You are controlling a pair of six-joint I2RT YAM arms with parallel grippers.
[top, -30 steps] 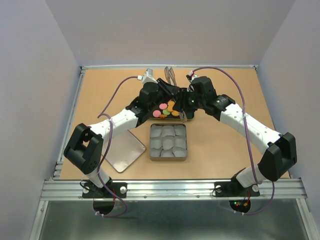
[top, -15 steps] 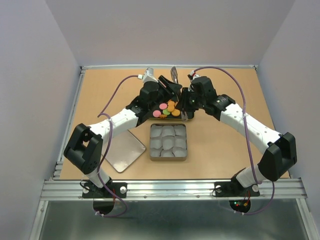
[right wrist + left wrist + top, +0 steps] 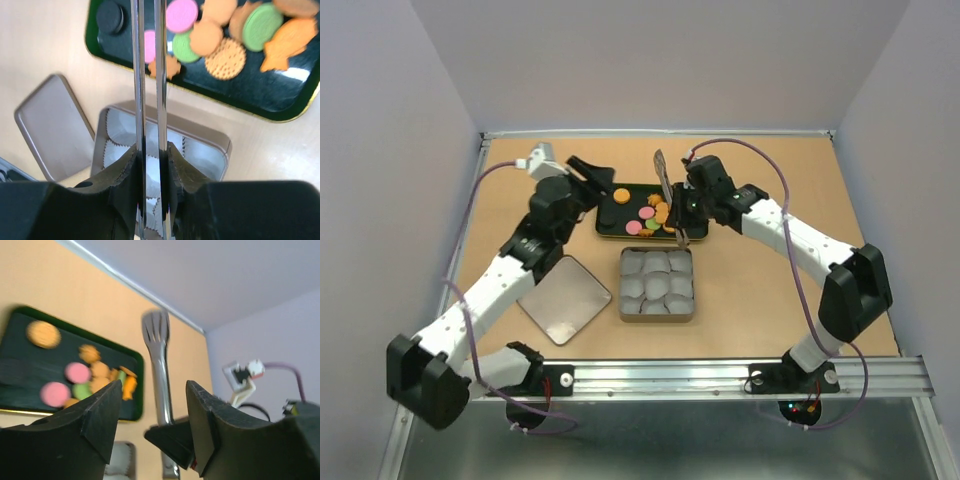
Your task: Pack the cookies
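Note:
The cookies (image 3: 647, 213) are small orange, pink, green and black pieces lying in a dark green tray (image 3: 604, 232). My right gripper (image 3: 683, 208) is shut on a pair of metal tongs (image 3: 663, 180), which stand tilted over the tray's right end. In the right wrist view the tongs' two arms (image 3: 139, 75) run between my right gripper's (image 3: 150, 150) jaws, above the cookies (image 3: 220, 37). My left gripper (image 3: 592, 170) is open and empty, left of the tongs, at the tray's back left corner. The left wrist view shows my left gripper (image 3: 152, 410) apart from the tongs (image 3: 157, 355).
A metal tin (image 3: 657, 318) lined with white paper cups sits just in front of the tray. Its lid (image 3: 565, 298) lies flat to the tin's left. A raised rail (image 3: 470, 230) borders the wooden table on the left.
My left gripper has opened, let go of the tongs and swung back to the left. My right gripper has closed on the tongs and now holds them alone.

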